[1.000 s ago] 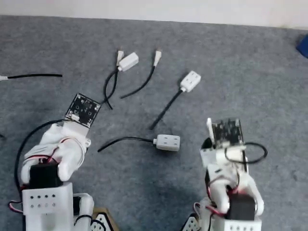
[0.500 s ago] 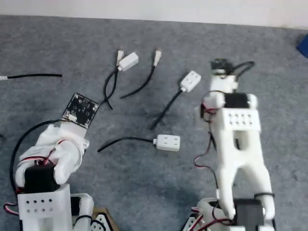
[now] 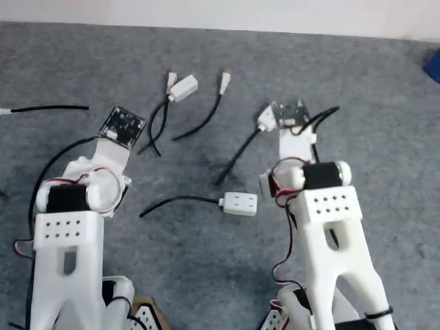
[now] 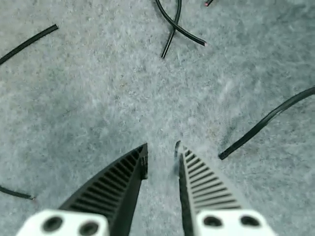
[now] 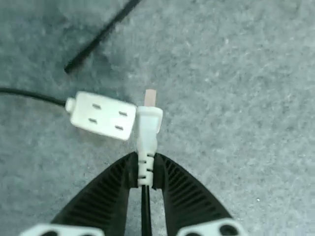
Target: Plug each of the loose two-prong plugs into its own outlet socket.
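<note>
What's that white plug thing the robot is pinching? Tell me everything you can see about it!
It is a small white plug, plastic-looking, with a ribbed neck and a black cord trailing back. A brassy prong sticks out in front. The right gripper pinches the neck between its dark jaws. The plug sits beside the end of a white socket block, not plugged in.

Outlet sockets, white: three. Far socket [image 3: 184, 87], middle socket [image 3: 265, 119], near socket [image 3: 239, 203].
Two-prong plugs: four. Far-left plug, left plug, centre plug [image 3: 224, 81], held plug [image 5: 147, 123].
Arms: two. Left arm [image 3: 69, 227], right arm [image 3: 330, 206].
</note>
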`<state>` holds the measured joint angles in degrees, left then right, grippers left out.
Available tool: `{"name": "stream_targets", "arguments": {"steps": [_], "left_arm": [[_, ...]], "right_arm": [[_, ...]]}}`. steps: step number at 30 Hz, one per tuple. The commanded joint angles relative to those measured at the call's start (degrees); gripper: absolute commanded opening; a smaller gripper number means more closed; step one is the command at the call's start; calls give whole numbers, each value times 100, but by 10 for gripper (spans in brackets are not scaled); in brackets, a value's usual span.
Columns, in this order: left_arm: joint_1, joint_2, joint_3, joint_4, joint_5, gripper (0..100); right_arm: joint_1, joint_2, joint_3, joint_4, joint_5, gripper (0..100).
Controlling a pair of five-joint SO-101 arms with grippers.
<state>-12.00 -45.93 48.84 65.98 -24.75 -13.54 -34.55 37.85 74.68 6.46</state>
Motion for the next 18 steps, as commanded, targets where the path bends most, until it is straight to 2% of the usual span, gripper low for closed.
{"name": "stream_targets", "arguments": {"steps": [1, 7, 18], "left_arm": [[242, 277, -233, -158, 9, 109], [831, 734, -259, -185, 35, 105], [1138, 796, -224, -343, 26, 105]], "right_arm": [[-57, -365, 312, -295, 114, 10], [-479, -453, 611, -514, -782, 8], [-505, -514, 1007, -831, -686, 8]]}}
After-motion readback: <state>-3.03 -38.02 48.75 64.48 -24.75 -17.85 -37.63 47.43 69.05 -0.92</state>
